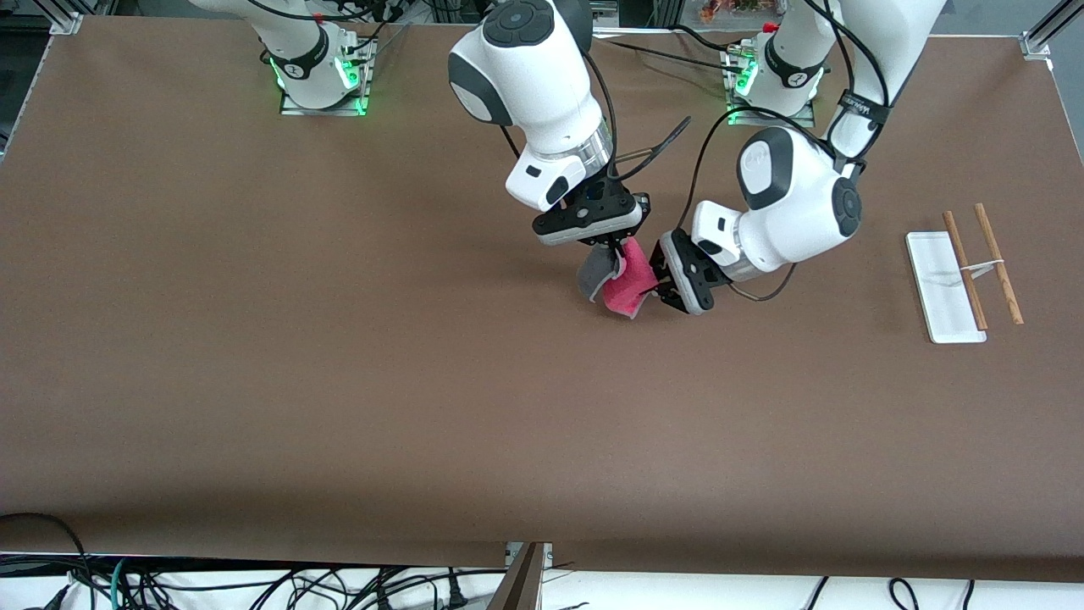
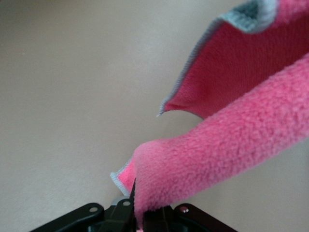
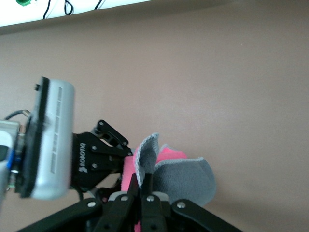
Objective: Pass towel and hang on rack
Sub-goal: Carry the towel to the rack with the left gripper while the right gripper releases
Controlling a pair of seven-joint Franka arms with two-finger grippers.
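The towel (image 1: 627, 290), pink-red on one face and gray on the other, hangs in the air over the middle of the table, held by both grippers. My right gripper (image 1: 611, 252) is shut on its upper gray-edged part and shows the same in the right wrist view (image 3: 144, 186). My left gripper (image 1: 656, 288) is shut on the towel's pink side edge, as the left wrist view (image 2: 137, 203) shows. The towel (image 2: 231, 145) stretches away from the left jaws. The towel's gray face (image 3: 188, 176) shows in the right wrist view. The rack (image 1: 965, 271) stands toward the left arm's end of the table.
The rack has a flat white base (image 1: 942, 292) and two thin brown rods (image 1: 999, 263). The left gripper's body (image 3: 96, 159) shows close beside the towel in the right wrist view. Cables lie along the table edge nearest the front camera (image 1: 254, 585).
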